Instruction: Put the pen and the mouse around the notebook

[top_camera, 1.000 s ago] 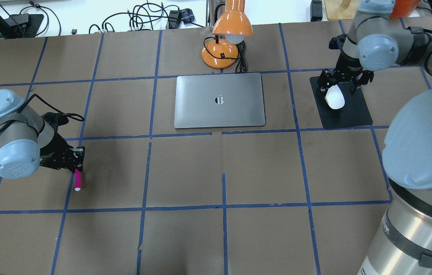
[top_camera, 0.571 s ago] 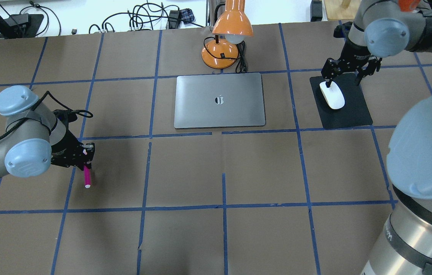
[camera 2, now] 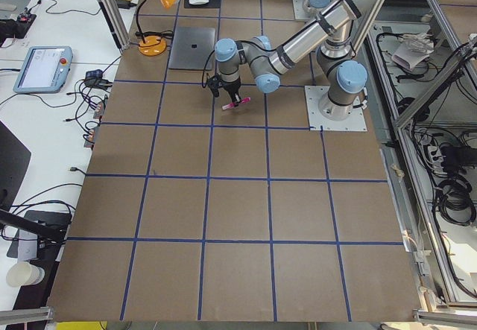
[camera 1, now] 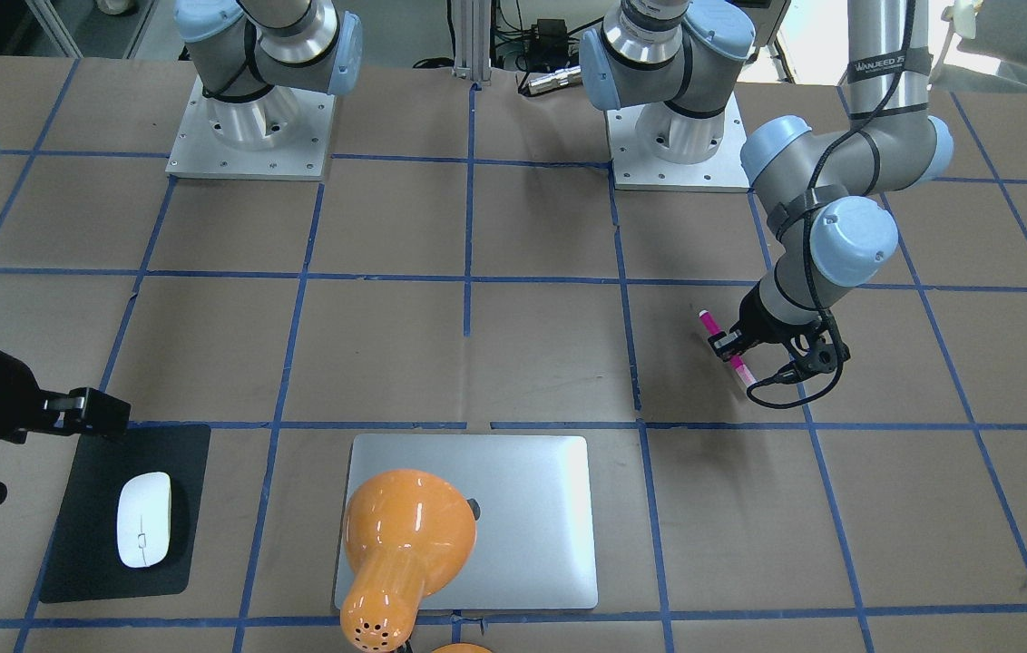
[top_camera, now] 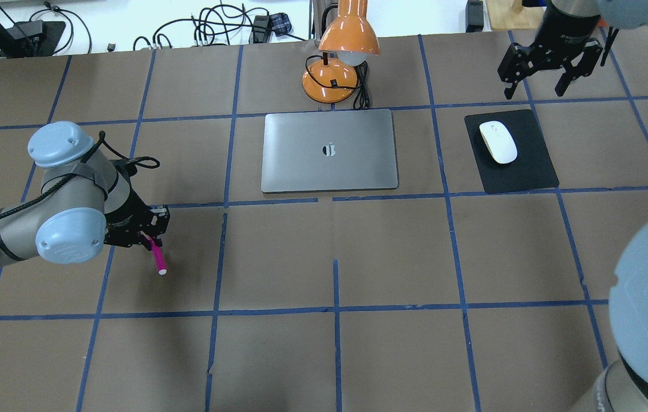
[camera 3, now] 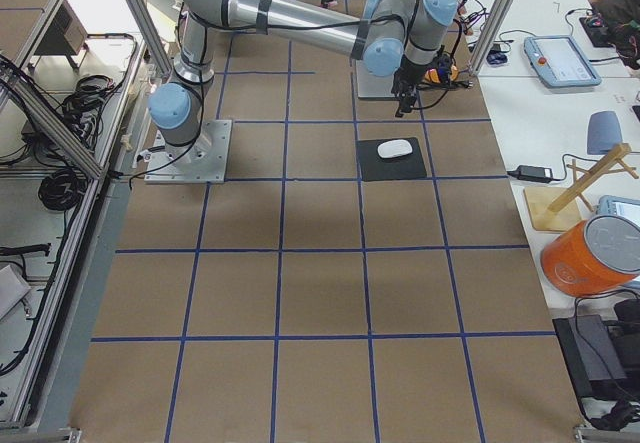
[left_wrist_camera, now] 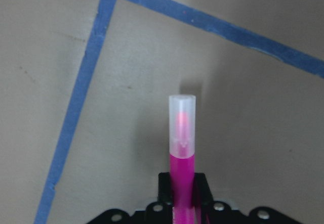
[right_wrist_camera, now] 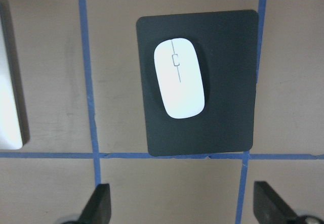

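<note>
My left gripper (top_camera: 148,237) is shut on the magenta pen (top_camera: 157,258) at the table's left, well to the front-left of the notebook (top_camera: 330,171). The pen's (left_wrist_camera: 181,148) pale tip sticks out beyond the fingers. The front-facing view shows the pen (camera 1: 720,343) gripped near its middle. The white mouse (top_camera: 497,142) lies on a black mat (top_camera: 521,171) to the right of the silver notebook. My right gripper (top_camera: 534,90) hangs open beyond the mat's far edge, clear of the mouse (right_wrist_camera: 178,78). Nothing sits between its fingers (right_wrist_camera: 99,204).
An orange desk lamp (top_camera: 338,63) stands just behind the notebook with its cord beside it. In the front-facing view the lamp head (camera 1: 405,535) covers part of the notebook (camera 1: 541,508). Blue tape lines grid the brown table.
My right gripper has pulled up and back from the mouse, which stays on the mat. My left arm has carried the pen to the right, toward the table's middle.
</note>
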